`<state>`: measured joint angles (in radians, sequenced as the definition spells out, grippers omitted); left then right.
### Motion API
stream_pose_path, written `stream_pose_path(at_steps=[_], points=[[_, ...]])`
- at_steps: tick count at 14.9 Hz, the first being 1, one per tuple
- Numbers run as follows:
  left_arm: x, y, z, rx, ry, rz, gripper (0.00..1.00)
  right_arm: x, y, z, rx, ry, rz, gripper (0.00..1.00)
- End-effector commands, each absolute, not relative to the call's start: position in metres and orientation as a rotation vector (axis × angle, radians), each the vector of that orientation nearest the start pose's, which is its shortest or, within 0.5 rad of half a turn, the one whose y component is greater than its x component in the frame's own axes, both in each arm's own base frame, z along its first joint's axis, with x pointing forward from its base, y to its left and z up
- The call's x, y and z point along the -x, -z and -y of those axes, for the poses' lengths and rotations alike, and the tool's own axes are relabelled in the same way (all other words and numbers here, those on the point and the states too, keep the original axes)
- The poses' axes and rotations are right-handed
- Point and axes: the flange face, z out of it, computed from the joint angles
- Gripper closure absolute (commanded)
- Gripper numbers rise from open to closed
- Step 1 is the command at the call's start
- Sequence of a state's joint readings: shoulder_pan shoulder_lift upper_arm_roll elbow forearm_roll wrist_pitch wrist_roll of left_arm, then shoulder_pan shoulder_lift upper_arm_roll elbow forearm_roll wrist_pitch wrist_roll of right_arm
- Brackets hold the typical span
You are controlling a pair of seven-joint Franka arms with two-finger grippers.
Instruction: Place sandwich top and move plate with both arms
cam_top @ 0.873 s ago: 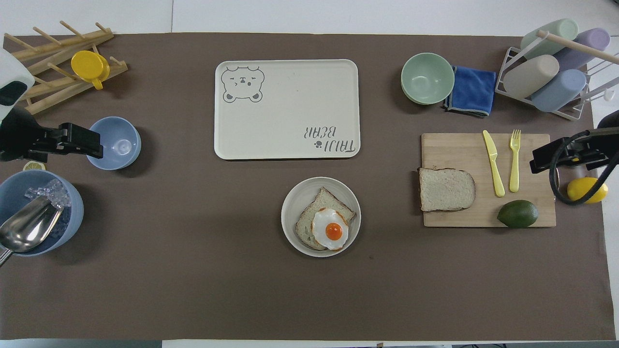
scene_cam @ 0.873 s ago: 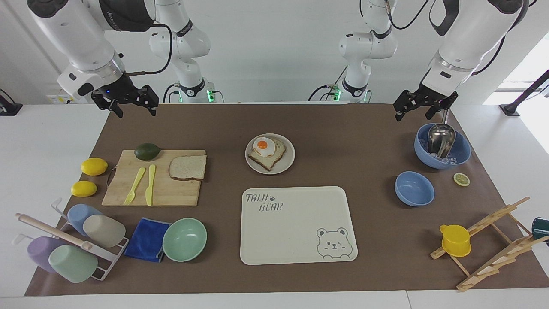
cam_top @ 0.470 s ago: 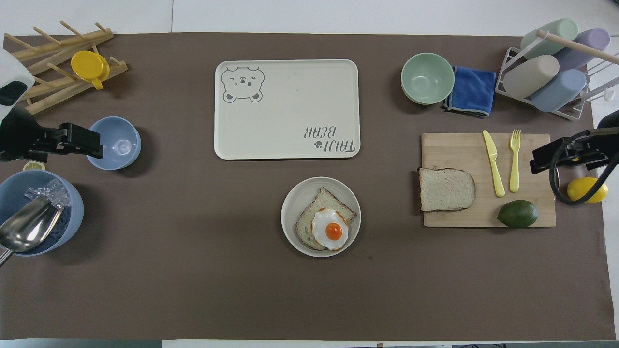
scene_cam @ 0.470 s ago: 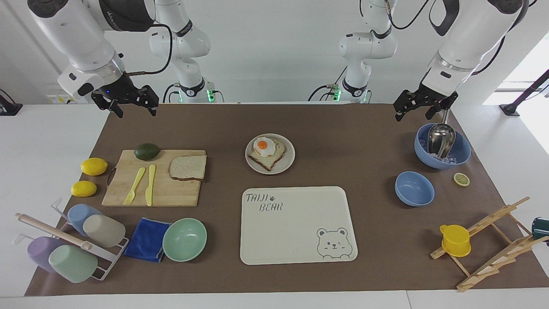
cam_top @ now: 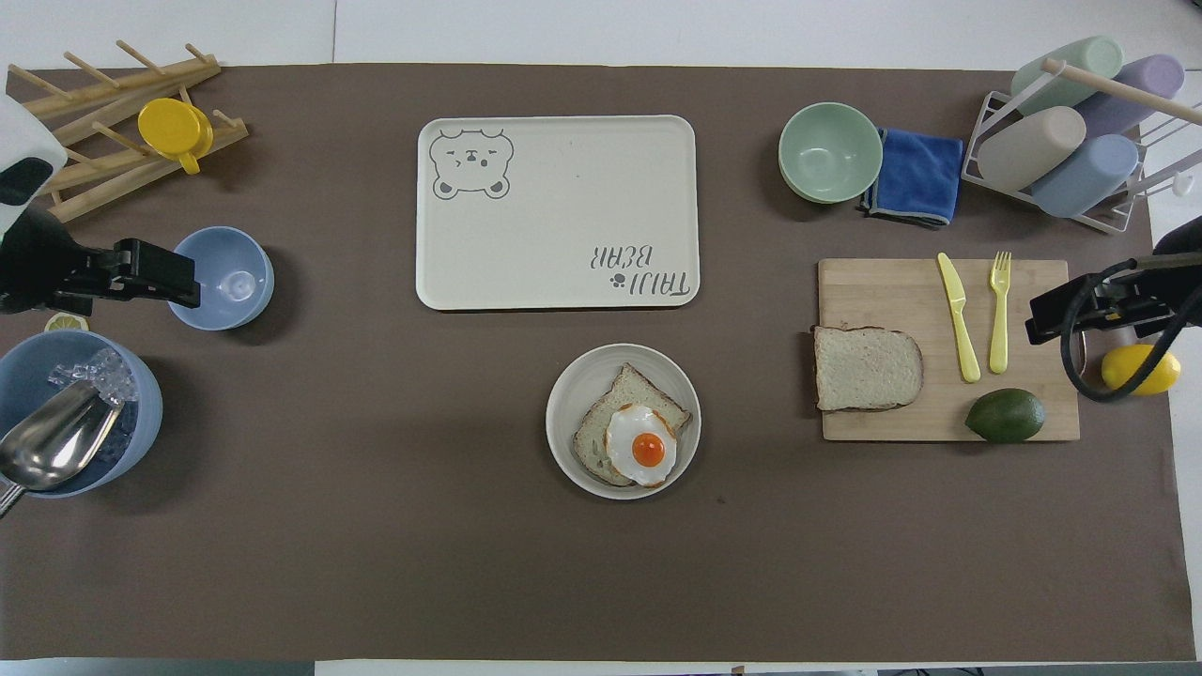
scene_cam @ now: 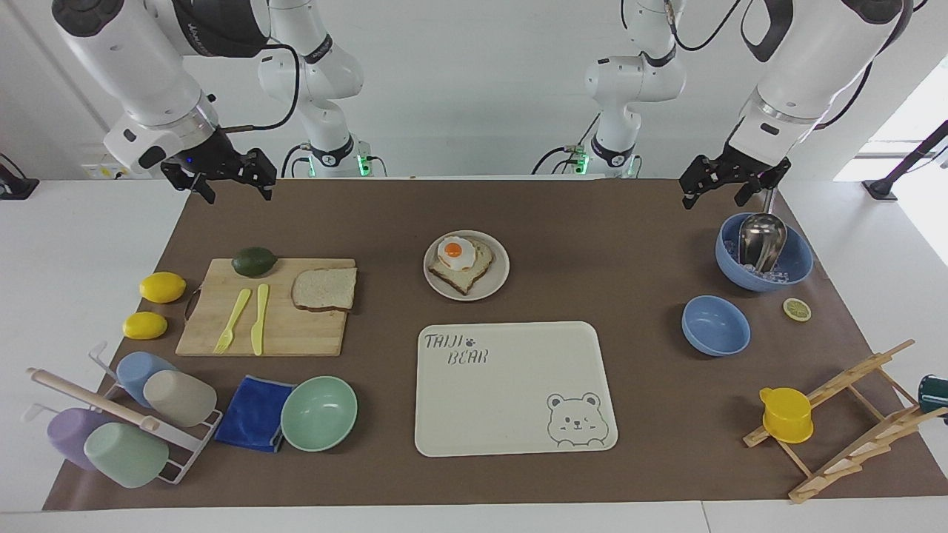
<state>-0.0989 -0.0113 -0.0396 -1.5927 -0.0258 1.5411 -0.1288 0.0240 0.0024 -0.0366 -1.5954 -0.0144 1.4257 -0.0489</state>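
The sandwich top (scene_cam: pixel 324 289), a pale bread slice with a brown crust, lies on the wooden cutting board (scene_cam: pixel 296 333) at its end toward the table's middle; it also shows in the overhead view (cam_top: pixel 866 368). The round beige plate (scene_cam: pixel 499 283) stands mid-table and holds a toast slice with a fried egg (scene_cam: pixel 459 260); the plate's rim shows from above (cam_top: pixel 565 413). My right gripper (scene_cam: pixel 235 194) is open and empty, raised over the mat at the right arm's end. My left gripper (scene_cam: pixel 712 200) is open and empty, raised beside the blue ice bowl (scene_cam: pixel 796 268).
The cream bear tray (scene_cam: pixel 511 414) lies farther from the robots than the plate. An avocado (scene_cam: pixel 254 260), yellow knife and fork share the board. Two lemons, a cup rack, a blue cloth and a mint bowl (scene_cam: pixel 318 413) are nearby. A small blue bowl (scene_cam: pixel 715 326), a lemon slice and a wooden rack with a yellow cup are at the left arm's end.
My right gripper has shifted very slightly toward the table's middle. The left arm and all objects have not moved.
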Motion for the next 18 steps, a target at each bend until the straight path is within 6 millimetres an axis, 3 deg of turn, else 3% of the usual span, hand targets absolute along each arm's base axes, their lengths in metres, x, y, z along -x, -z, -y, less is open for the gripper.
stream_pose_path(at_steps=[1,3,4,6,8,10,12,14,17,18], points=[[-0.538,-0.617,0.075,3.15,-0.06,-0.017,0.0,-0.514,-0.578,0.0,3.274,-0.271,0.093,0.0],[-0.538,-0.617,0.075,3.15,-0.06,-0.017,0.0,-0.503,-0.543,-0.008,3.31,-0.192,0.085,0.0],[-0.538,-0.617,0.075,3.15,-0.06,-0.017,0.0,-0.506,-0.524,-0.022,3.321,-0.182,0.083,0.0],[-0.537,-0.617,0.076,3.15,-0.058,-0.019,0.0,-0.52,-0.477,-0.081,3.433,-0.232,0.125,0.0],[-0.538,-0.617,0.075,3.15,-0.06,-0.017,0.0,-0.527,-0.442,-0.117,3.503,-0.227,0.154,0.0],[-0.538,-0.617,0.075,3.15,-0.058,-0.017,0.0,-0.542,-0.408,-0.131,3.506,-0.176,0.166,0.0],[-0.538,-0.617,0.075,3.15,-0.06,-0.017,0.0,-0.547,-0.352,-0.173,3.588,-0.178,0.327,0.0],[-0.538,-0.617,0.075,3.15,-0.058,-0.017,0.0,-0.544,-0.329,-0.19,3.679,-0.15,0.362,0.0],[-0.538,-0.617,0.075,3.15,-0.06,-0.017,0.0,-0.54,-0.32,-0.211,3.678,-0.086,0.324,0.0],[-0.538,-0.617,0.075,3.15,-0.06,-0.017,0.0,-0.543,-0.302,-0.218,3.657,-0.051,0.324,0.0]])
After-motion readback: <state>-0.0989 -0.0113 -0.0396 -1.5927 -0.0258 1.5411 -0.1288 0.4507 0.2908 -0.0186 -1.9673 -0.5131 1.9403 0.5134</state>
